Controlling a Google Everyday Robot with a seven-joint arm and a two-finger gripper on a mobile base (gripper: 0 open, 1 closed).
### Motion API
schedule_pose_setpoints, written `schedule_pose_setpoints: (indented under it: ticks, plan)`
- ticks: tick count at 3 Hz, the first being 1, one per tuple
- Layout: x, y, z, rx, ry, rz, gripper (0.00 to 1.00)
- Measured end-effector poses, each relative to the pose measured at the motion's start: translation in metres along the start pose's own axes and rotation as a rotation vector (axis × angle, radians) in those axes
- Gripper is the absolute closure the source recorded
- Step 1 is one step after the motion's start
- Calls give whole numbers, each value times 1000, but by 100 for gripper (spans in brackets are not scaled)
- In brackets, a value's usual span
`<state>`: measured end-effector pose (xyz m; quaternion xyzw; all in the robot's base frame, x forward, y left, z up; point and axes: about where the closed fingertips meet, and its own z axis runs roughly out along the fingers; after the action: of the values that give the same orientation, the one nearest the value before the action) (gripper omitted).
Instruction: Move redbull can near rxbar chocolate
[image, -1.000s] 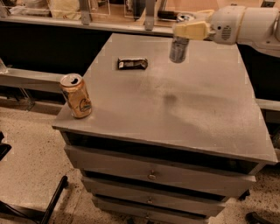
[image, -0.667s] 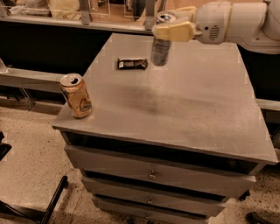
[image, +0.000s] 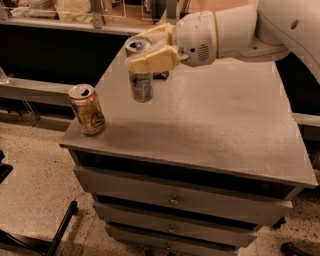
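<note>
My gripper (image: 136, 53) is shut on the top part of the redbull can (image: 142, 88), a slim silver-grey can, and holds it upright over the left part of the grey table (image: 215, 125). The white arm reaches in from the upper right. The rxbar chocolate (image: 161, 76) lies on the table just behind the can. Only a small dark end of it shows to the right of the can; the can and the tan fingers (image: 152, 60) hide the rest. The can's base is clear of the tabletop.
A wider tan-gold can (image: 87, 110) stands at the table's front left corner, left of and nearer than the held can. The table has drawers (image: 172, 200) below. A shelf with items runs along the back. A dark chair base (image: 40, 240) is on the floor at lower left.
My gripper has carried the redbull can leftward and toward the table's front, from the back right to just in front of the rxbar chocolate, which it now mostly covers.
</note>
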<state>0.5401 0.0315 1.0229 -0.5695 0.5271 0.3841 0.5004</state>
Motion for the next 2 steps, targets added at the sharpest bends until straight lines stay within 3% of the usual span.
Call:
schedule_pose_setpoints:
  ticks: [1, 2]
  plan:
    - [6, 30, 41, -109, 57, 16, 100]
    - [10, 43, 69, -175, 56, 66, 100]
